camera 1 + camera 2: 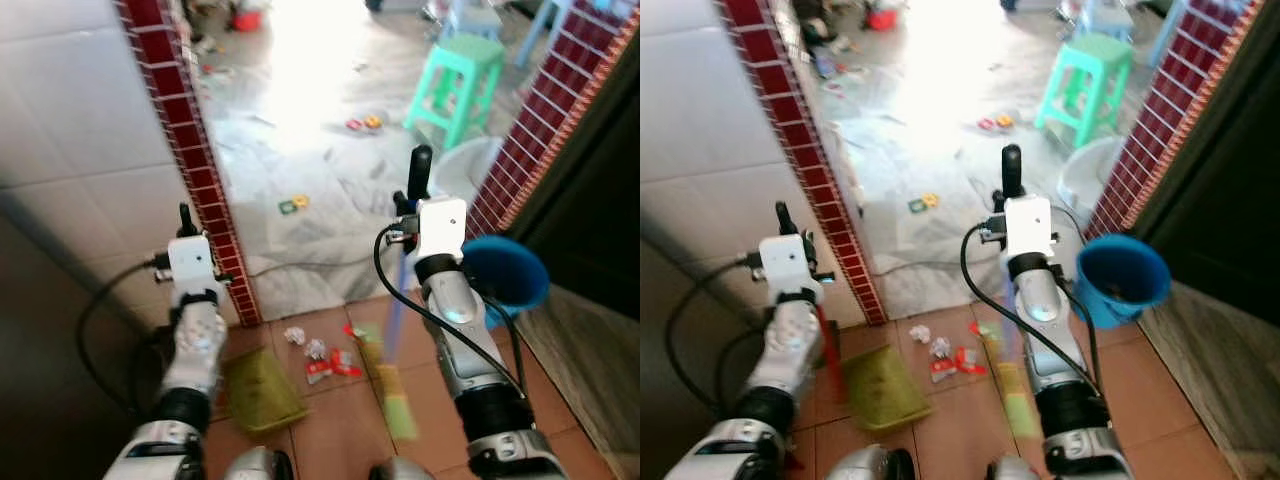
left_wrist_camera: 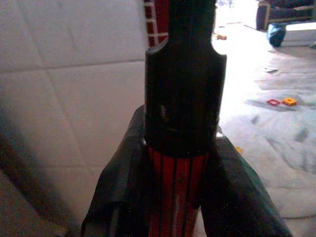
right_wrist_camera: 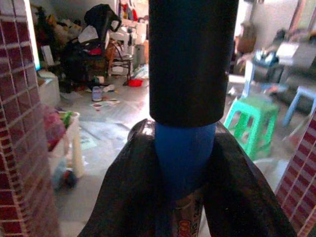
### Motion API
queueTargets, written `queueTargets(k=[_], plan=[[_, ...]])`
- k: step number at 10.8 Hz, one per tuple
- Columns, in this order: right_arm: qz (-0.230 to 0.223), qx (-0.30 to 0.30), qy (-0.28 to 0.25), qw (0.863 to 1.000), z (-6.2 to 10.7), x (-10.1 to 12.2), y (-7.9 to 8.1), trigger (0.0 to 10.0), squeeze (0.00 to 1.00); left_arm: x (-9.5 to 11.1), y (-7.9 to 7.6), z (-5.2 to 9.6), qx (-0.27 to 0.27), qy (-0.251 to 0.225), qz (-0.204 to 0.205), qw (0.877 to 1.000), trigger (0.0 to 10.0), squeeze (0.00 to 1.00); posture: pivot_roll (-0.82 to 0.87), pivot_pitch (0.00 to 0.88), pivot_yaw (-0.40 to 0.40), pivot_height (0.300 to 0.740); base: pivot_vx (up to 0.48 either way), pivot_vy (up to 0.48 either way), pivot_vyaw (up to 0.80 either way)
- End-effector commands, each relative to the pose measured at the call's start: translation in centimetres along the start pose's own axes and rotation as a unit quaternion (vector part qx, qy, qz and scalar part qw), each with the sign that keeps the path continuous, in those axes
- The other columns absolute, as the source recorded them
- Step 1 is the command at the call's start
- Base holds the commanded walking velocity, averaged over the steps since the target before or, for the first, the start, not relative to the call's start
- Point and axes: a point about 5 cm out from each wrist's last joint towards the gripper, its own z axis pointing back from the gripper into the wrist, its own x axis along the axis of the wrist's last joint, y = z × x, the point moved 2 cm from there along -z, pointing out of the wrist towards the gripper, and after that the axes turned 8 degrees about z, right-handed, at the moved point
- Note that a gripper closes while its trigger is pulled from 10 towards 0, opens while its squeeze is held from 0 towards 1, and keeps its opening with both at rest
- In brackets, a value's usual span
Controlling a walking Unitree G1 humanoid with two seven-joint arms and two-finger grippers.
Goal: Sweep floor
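My left gripper [image 1: 188, 240] is shut on the red dustpan handle [image 2: 177, 192], whose black cap [image 1: 185, 218] sticks up above it. The green dustpan [image 1: 262, 390] rests on the orange tiles below. My right gripper [image 1: 415, 205] is shut on the blue broom handle [image 3: 183, 153] with a black top [image 1: 420, 170]. The broom's green-yellow bristles [image 1: 392, 388] touch the floor right of a small pile of litter [image 1: 322, 358], crumpled white paper and red wrappers. The litter lies between the bristles and the dustpan.
A red-tiled wall edge [image 1: 195, 160] stands just left of the doorway, and a red brick wall [image 1: 545, 120] on the right. A blue bucket [image 1: 505, 272] sits by my right arm. Beyond are a green stool [image 1: 458, 80], a white basin [image 1: 465, 165], a floor cable [image 1: 300, 265] and small scraps [image 1: 293, 204].
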Motion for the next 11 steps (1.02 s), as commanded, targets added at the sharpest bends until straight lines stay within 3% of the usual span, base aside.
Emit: queueTargets(k=[1,4,5,9,11], plan=[[-0.012,-0.003,-0.015,1.0,-0.1,0.9,-0.2,10.0,0.0,0.5,-0.6,-0.5,-0.009,-0.007,0.003,1.0,10.0,0.0,-0.09,0.109,0.065,0.74,0.0,0.0,0.0],[-0.012,-0.007,-0.008,1.0,-0.4,1.0,-0.9,10.0,0.0,-2.7,-3.2,0.9,-0.079,0.076,0.009,0.994,10.0,0.0,-0.11,0.109,0.08,0.74,0.0,0.0,0.0],[-0.015,-0.006,-0.006,1.0,-0.4,1.0,-1.0,10.0,0.0,-2.8,-3.7,1.0,-0.091,0.082,0.02,0.992,10.0,0.0,-0.11,0.105,0.081,0.74,0.0,0.0,0.0],[-0.145,0.058,0.019,0.988,-1.3,1.5,0.3,10.0,0.0,-3.3,-5.8,1.5,-0.146,0.114,0.047,0.982,10.0,0.0,-0.13,0.068,0.074,0.74,0.0,0.0,0.0],[-0.194,0.089,-0.004,0.977,-2.2,3.6,0.2,10.0,0.0,-3.2,-6.5,1.2,-0.154,0.131,0.075,0.977,10.0,0.0,-0.15,0.043,0.061,0.74,0.0,0.0,0.0]])
